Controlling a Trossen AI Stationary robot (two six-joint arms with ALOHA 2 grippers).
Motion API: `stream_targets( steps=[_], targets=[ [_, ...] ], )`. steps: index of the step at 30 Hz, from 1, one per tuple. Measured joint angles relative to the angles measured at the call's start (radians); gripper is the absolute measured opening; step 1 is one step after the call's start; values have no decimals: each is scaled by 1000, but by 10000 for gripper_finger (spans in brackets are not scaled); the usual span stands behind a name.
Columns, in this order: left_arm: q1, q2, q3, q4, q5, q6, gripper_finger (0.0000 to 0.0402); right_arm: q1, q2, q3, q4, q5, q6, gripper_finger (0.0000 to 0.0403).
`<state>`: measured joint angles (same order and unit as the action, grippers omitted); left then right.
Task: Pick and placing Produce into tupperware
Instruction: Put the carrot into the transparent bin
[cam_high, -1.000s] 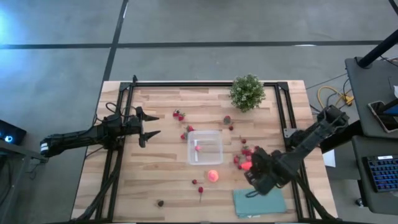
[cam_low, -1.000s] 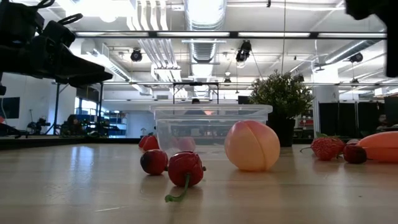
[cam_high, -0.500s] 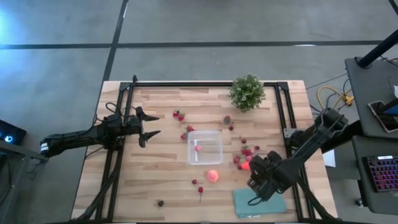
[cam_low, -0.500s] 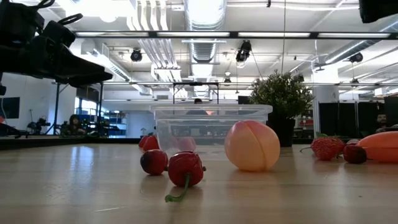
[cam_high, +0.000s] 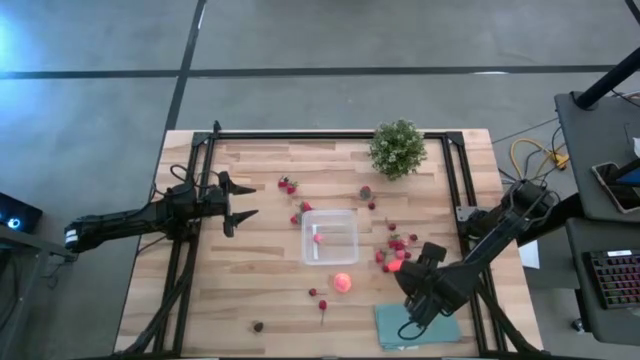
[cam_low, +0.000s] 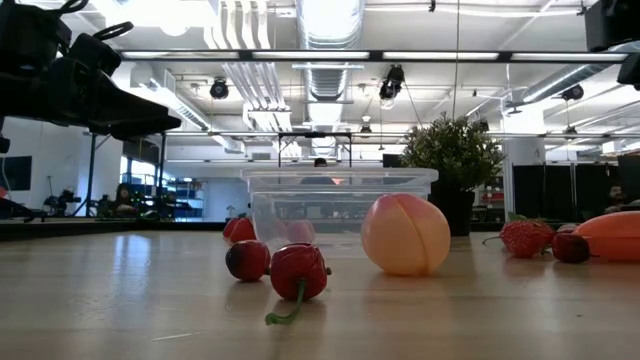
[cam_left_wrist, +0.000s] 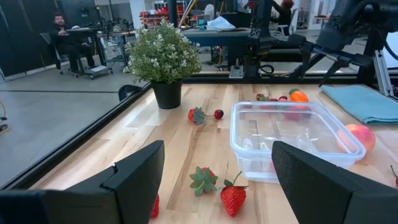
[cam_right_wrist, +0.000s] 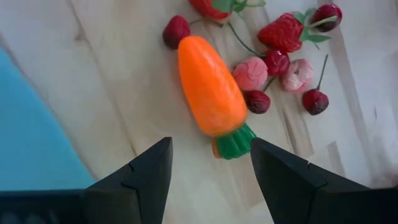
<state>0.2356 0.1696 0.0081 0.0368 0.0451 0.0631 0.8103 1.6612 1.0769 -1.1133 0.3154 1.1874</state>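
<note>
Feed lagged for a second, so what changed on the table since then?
Only the right gripper moved: it slid slightly toward the teal cloth, jaws open and empty above the carrot. Left gripper, tupperware and peach stayed put.

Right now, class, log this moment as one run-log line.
right gripper: open above carrot | left gripper: open, waiting | tub: one pink piece inside

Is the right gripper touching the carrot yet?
Apart. The right wrist view shows the right gripper open above the carrot, bare wood between the left finger and it.
</note>
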Motion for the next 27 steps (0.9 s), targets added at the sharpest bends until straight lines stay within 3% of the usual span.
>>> stream_targets(
  steps=[14,27],
  targets=[
    [0,0,0,0,0,0,283,-1,-4,-23,91,1,-317,210],
    [0,0,0,0,0,0,283,-117,-4,-62,104,-2,-433,210]
  ],
)
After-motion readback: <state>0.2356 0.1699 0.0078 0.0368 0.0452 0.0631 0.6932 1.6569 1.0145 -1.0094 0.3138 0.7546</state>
